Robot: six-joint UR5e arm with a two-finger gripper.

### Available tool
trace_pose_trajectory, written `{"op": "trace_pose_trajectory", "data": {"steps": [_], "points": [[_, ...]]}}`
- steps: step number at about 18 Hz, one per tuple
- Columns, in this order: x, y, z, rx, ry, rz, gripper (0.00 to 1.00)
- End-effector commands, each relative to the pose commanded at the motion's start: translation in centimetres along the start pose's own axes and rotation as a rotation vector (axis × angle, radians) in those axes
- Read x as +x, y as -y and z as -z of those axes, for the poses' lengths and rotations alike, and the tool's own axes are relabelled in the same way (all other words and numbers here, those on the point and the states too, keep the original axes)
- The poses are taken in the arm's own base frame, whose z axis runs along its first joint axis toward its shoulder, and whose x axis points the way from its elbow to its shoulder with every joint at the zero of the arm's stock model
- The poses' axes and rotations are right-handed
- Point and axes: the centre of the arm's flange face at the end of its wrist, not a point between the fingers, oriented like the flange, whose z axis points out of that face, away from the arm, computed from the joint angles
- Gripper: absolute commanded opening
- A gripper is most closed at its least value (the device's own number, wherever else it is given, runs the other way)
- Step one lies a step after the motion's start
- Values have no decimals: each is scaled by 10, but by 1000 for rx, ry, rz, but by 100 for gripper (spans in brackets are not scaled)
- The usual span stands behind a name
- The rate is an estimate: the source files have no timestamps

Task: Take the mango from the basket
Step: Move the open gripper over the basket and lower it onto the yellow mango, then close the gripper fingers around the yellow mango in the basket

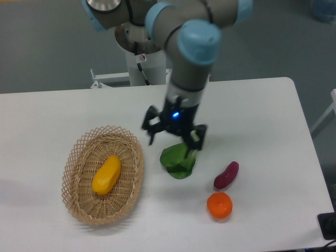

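Yellow-orange and smooth, the mango (106,175) lies inside the basket (79,157), an oval of tan woven straw with an open lattice rim that sits on the white surface (47,115) at about eight o'clock from the middle of the view. The fruit rests on the basket's woven floor, roughly in its centre, its long axis tilted so the upper end points toward one o'clock and the lower end toward seven o'clock; nothing touches it. The gripper (170,137) hangs above the surface just beyond the basket's rim at three o'clock, well apart from the mango, with its two black fingers spread wide and nothing between them. A small blue light glows on the wrist just above the fingers. The grey arm with pale blue joint caps rises from the gripper toward twelve o'clock, past the far edge of the surface and out of the view. Directly below the gripper, at its six o'clock, a green leafy vegetable (178,160) lies on the surface, near the basket's rim but apart from it. Farther toward four o'clock sits a small purple tuber (226,175), and just below that, nearly touching it, a round orange citrus (219,205). A dark object (328,226) shows at the lower right corner, cut off by the frame.
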Motion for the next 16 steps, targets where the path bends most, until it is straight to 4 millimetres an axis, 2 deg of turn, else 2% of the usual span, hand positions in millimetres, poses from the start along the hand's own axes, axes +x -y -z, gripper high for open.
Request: {"op": "trace_pose_trajectory", "data": {"steps": [3, 5, 7, 12, 14, 16], "points": [[46, 10, -44, -48, 30, -60, 100], [53, 10, -69, -72, 53, -8, 100], [72, 17, -77, -66, 55, -28, 100], [76, 17, -118, -93, 45, -44, 100], [87, 18, -134, -115, 47, -64, 100], [89, 17, -139, -123, 45, -66, 100]]}}
